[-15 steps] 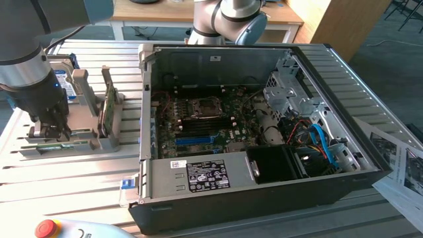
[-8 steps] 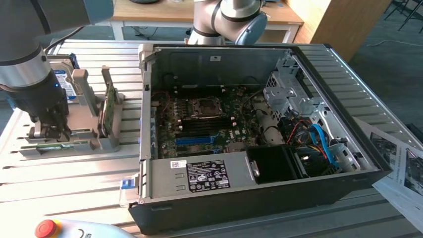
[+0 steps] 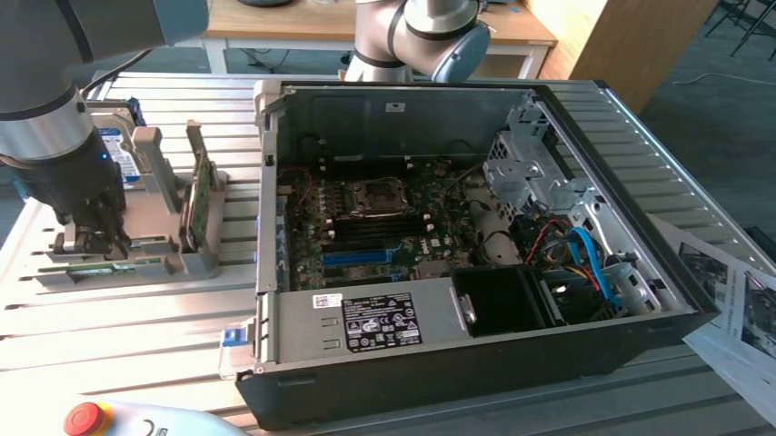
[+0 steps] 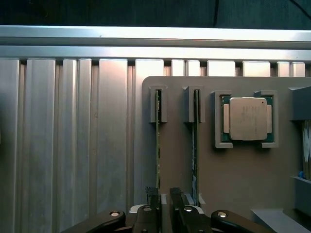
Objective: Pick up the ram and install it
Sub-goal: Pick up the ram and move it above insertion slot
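I see the gripper [image 4: 164, 193] low over the grey holder [image 4: 233, 170], its jaws partly apart and gripping nothing. The ram [image 4: 158, 131] stands on edge in a slot of the holder, its end just beside the fingertips [image 4: 153, 195].

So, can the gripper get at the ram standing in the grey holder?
Probably yes: the gripper hangs right over the ram, which stands on edge in the holder with its upper edge uncovered.
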Controlling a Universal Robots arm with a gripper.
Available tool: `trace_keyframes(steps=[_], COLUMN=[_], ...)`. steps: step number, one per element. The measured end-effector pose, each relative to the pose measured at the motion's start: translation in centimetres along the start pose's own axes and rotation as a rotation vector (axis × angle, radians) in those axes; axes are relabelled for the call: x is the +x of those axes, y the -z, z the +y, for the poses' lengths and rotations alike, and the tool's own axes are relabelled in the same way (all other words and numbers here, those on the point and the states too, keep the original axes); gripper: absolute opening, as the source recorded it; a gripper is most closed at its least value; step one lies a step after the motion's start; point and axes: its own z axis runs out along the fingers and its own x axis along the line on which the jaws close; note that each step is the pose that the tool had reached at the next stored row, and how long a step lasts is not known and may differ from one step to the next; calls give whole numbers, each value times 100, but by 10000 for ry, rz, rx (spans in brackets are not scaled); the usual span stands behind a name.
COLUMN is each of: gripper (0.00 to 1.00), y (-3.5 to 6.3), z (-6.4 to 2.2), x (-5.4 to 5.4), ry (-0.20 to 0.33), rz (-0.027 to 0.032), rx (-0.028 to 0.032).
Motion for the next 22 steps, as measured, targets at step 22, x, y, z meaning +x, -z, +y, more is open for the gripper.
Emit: trace_keyframes(steps=[22], gripper=[24], y=[-84], z=[29], x=[2], ry=[4], rz=[0], rx=[1])
